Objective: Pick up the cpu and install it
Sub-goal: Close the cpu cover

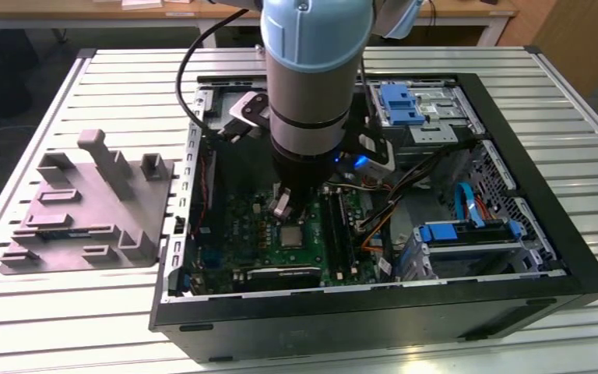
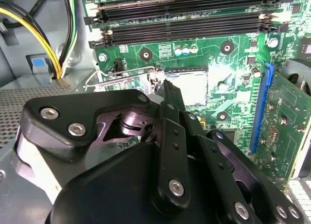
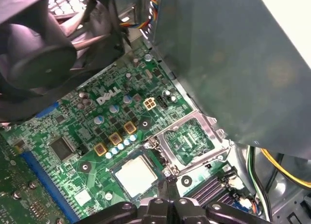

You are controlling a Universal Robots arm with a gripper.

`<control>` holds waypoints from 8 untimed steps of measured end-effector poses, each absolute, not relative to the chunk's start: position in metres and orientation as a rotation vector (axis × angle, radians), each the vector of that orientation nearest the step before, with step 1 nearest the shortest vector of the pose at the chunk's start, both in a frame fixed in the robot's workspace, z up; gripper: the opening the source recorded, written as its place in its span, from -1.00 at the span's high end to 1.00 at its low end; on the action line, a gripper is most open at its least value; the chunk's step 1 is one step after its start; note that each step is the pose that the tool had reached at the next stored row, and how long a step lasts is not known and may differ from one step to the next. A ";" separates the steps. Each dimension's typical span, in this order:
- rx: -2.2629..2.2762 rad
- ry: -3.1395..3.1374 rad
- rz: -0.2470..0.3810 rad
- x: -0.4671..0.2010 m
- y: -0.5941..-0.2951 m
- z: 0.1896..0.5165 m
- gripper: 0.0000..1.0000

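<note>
1 chip seated: the small square silver-topped cpu [image 3: 136, 176] lies flat in its motherboard socket [image 2: 171, 72].
Socket's hinged metal frame [image 3: 188, 139] stands open beside it, unlatched; the gripper [image 3: 167, 185] hovers just above the socket edge, jaws clenched, holding nothing.

A ribbed pale metal table [image 1: 579, 132] fills the exterior view, with what may be a light wooden desk [image 1: 102, 12] on white legs behind it.
</note>
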State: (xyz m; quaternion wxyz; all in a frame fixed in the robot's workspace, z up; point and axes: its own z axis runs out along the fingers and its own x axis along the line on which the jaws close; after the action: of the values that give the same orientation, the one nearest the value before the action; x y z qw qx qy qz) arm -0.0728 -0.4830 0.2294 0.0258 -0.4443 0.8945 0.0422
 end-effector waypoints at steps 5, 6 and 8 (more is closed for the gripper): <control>-1.348 2.759 0.172 -0.072 -0.483 0.228 0.79; -1.344 2.755 0.187 -0.072 -0.483 0.228 0.79; -1.339 2.749 0.206 -0.072 -0.483 0.228 0.79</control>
State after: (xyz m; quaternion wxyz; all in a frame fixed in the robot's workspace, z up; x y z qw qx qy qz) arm -0.0721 -0.4828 0.2277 0.0385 -0.4367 0.8963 0.0671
